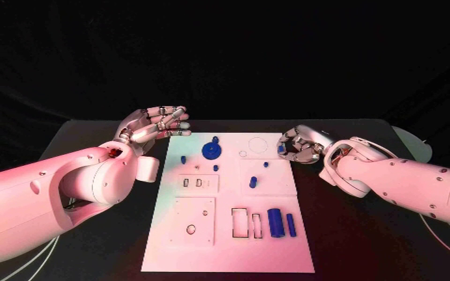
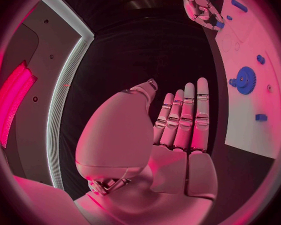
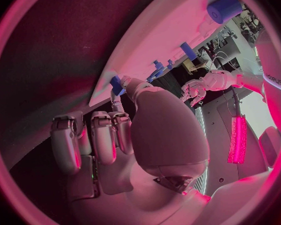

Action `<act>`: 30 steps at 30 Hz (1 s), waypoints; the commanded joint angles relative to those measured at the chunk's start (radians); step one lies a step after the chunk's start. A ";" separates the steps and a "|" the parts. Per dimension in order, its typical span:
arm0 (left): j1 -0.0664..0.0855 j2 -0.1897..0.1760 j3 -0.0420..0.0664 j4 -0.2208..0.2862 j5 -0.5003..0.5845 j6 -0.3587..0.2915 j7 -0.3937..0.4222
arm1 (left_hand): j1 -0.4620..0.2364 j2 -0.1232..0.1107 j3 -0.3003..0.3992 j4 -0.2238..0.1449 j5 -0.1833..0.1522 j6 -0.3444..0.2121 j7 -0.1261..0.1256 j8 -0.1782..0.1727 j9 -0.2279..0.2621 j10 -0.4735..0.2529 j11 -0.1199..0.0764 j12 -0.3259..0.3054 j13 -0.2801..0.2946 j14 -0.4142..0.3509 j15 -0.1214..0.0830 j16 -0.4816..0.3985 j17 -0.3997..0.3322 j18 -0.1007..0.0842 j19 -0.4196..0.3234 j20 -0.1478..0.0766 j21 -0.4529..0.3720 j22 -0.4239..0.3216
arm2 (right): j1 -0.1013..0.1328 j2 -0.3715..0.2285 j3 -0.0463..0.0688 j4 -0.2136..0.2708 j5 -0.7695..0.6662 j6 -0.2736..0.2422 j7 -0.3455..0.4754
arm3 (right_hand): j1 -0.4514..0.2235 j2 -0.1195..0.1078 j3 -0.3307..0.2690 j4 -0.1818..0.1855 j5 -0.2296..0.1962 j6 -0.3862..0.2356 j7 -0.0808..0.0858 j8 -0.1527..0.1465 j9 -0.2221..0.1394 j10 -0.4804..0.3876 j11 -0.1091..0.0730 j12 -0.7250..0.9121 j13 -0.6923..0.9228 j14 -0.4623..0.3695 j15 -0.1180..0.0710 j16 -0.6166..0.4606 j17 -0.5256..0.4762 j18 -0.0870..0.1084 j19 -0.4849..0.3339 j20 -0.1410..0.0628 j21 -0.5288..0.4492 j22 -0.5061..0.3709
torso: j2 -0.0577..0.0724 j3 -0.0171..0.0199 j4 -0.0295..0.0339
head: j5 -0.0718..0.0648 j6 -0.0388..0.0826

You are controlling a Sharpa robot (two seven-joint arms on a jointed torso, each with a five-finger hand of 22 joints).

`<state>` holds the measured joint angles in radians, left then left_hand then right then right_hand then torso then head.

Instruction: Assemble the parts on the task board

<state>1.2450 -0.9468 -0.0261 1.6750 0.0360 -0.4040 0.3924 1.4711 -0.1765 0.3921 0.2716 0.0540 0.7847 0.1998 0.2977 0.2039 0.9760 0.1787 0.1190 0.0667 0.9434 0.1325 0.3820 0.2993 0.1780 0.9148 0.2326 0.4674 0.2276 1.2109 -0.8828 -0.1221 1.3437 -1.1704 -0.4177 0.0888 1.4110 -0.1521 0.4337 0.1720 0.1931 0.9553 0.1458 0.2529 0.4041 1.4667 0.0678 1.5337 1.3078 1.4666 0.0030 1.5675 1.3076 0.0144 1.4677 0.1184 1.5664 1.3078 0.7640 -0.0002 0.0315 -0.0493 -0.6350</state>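
Head view. We can make out a small blue part between the fingertips of the right hand [image 1: 302, 144]: its fingers are curled in tight at the right edge of the task board [image 1: 281, 242], and the palm side is turned away from us. The black tabletop [image 1: 103, 255] carries the white board at its middle; behind it all is dark. The left hand [image 1: 155, 125] hangs off the board's far left corner, fingers loosely bent and apart, grasping nothing. On the board we note a blue gear [image 1: 212, 150] near the far edge, a blue cylinder [image 1: 276, 222] and a thinner blue rod [image 1: 291, 225] side by side near the front right.

Left wrist view. The left hand [image 2: 178, 135] is flat, fingers straight and together, released, clear of the board [image 2: 253, 115]. The gear [image 2: 245, 79] lies well apart from the fingertips. The right hand [image 2: 202, 7] shows far off with a small blue part [image 2: 220, 24] at its fingertips.

Right wrist view. The right hand [image 3: 115, 140] has its fingers folded; the thumb tip presses on a small blue part [image 3: 117, 85] at the board's [image 3: 165, 30] edge. Whether it is truly gripped we cannot tell.
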 commanded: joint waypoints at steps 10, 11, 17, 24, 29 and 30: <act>0.002 0.000 0.001 0.001 -0.004 0.018 0.006 | 0.009 0.000 0.005 -0.002 -0.004 0.002 0.027 -0.004 -0.001 0.005 0.000 -0.003 0.000 -0.004 0.000 -0.005 0.001 0.003 -0.004 -0.002 0.007 0.001 | 0.000 -0.002 0.001 0.025 -0.030 -0.079 0.005 | 0.005 0.039 0.030 -0.023 -0.048 0.025 -0.021 0.038 0.029 0.073 -0.021 0.004 0.227 0.104 -0.020 0.003 0.263 -0.014 0.103 -0.024 0.004 0.263 | 0.000 0.0008 -0.0010 | 0.003 -0.002; 0.002 0.000 0.001 0.000 -0.004 0.018 0.006 | 0.009 0.000 0.005 -0.002 -0.004 0.002 0.027 -0.004 -0.001 0.005 0.000 -0.003 0.000 -0.004 0.000 -0.005 0.001 0.003 -0.004 -0.002 0.007 0.001 | 0.000 -0.002 0.001 0.029 -0.031 -0.081 0.003 | 0.005 0.041 0.032 -0.025 -0.049 0.025 -0.022 0.039 0.031 0.072 -0.021 0.004 0.227 0.104 -0.021 0.003 0.263 -0.014 0.103 -0.025 0.004 0.263 | -0.001 0.0004 -0.0006 | 0.003 -0.002; 0.002 0.001 0.001 -0.003 -0.004 0.019 0.005 | 0.009 0.000 0.005 -0.002 -0.004 0.002 0.027 -0.004 -0.001 0.005 0.000 -0.003 0.000 -0.004 0.000 -0.005 0.001 0.003 -0.004 -0.002 0.007 0.001 | 0.018 -0.009 0.005 0.107 -0.057 -0.088 -0.061 | 0.002 0.044 0.036 -0.026 -0.053 0.026 -0.023 0.042 0.033 0.070 -0.022 0.001 0.224 0.104 -0.022 0.003 0.263 -0.014 0.103 -0.026 0.004 0.263 | -0.003 -0.0012 -0.0015 | 0.007 0.000; 0.001 0.005 0.001 -0.009 -0.004 0.020 0.004 | 0.009 0.001 0.005 -0.002 -0.004 0.002 0.027 -0.004 -0.001 0.007 0.000 -0.005 0.000 -0.005 0.000 -0.005 0.002 0.003 -0.005 -0.002 0.008 0.002 | 0.042 0.016 0.007 0.216 -0.117 -0.081 -0.171 | -0.001 0.047 0.040 -0.028 -0.060 0.029 -0.026 0.048 0.037 0.066 -0.024 -0.003 0.220 0.104 -0.023 0.003 0.263 -0.014 0.103 -0.028 0.004 0.263 | -0.009 -0.0041 -0.0010 | 0.019 -0.009; 0.001 0.011 0.000 -0.020 -0.004 0.023 0.002 | 0.009 0.001 0.005 -0.002 -0.004 0.002 0.027 -0.004 -0.001 0.007 0.000 -0.005 0.000 -0.005 0.000 -0.005 0.002 0.003 -0.005 -0.002 0.008 0.002 | 0.047 0.075 0.007 0.268 -0.156 -0.064 -0.227 | -0.001 0.047 0.042 -0.030 -0.060 0.030 -0.026 0.049 0.038 0.064 -0.025 -0.006 0.217 0.104 -0.024 0.003 0.263 -0.014 0.103 -0.028 0.004 0.263 | -0.013 -0.0053 0.0021 | 0.030 -0.016; 0.001 0.012 0.000 -0.022 -0.004 0.023 0.002 | 0.009 0.001 0.006 -0.002 -0.004 0.002 0.027 -0.004 -0.001 0.007 0.000 -0.005 0.000 -0.005 0.000 -0.005 0.003 0.003 -0.005 -0.002 0.008 0.002 | 0.047 0.083 0.006 0.270 -0.160 -0.062 -0.232 | -0.002 0.046 0.042 -0.031 -0.060 0.030 -0.027 0.050 0.038 0.063 -0.026 -0.007 0.216 0.104 -0.024 0.003 0.263 -0.014 0.103 -0.028 0.004 0.263 | -0.014 -0.0060 0.0026 | 0.032 -0.017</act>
<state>1.2450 -0.9374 -0.0265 1.6539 0.0357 -0.4015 0.3906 1.4710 -0.1765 0.3921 0.2716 0.0539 0.7848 0.1998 0.2977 0.2039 0.9760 0.1787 0.1191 0.0667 0.9434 0.1325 0.3820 0.3009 0.1780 0.9148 0.2326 0.4719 0.2284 1.2581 -0.8040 -0.1156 1.6080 -1.2682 -0.4955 -0.0689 1.4098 -0.1143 0.4706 0.1405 0.1329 0.9610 0.1387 0.2713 0.4061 1.4673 0.0497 1.5310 1.3076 1.4665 -0.0113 1.5675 1.3074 0.0143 1.4663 0.1001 1.5664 1.3074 0.7539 -0.0047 0.0315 -0.0236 -0.6483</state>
